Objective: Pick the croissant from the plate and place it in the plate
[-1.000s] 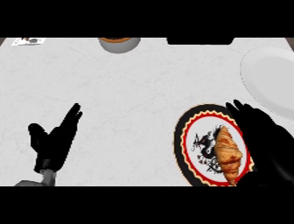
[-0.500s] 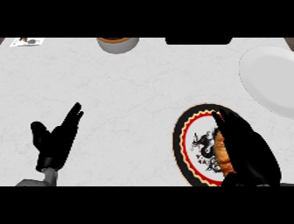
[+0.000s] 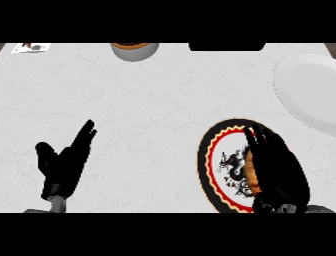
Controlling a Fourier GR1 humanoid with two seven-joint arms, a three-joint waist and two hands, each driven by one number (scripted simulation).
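1. Croissant [image 3: 250, 171]: a golden-brown, crescent-shaped pastry that lies on the round black-rimmed plate with a red-and-cream ring and a dark dragon-like figure [image 3: 205, 162], at the near right of the counter. Only a thin brown strip of it shows, along the left side of the hand above it.
2. Handling, as a judgement: the croissant is likely light, soft and flaky. It would crush or shed crumbs if squeezed, and its crust is not slippery. The thick middle of the crescent looks like the best place to take hold, with the grip across its width, since the thin tips could tear.
3. The black right hand [image 3: 278, 172] lies directly over the croissant and hides most of it. I cannot tell whether it has closed on the pastry or only rests above it.
4. The plain white round plate [image 3: 315, 95], the likely goal, sits far right of the patterned plate, near it but apart.
5. The black left hand [image 3: 64, 162] rests at the near left, spread and holding nothing.
6. Along the far edge of the white marbled counter top [image 3: 163, 100] stand a grey bowl with brown contents [image 3: 134, 50], a black object [image 3: 226, 46] and a small card [image 3: 32, 48].
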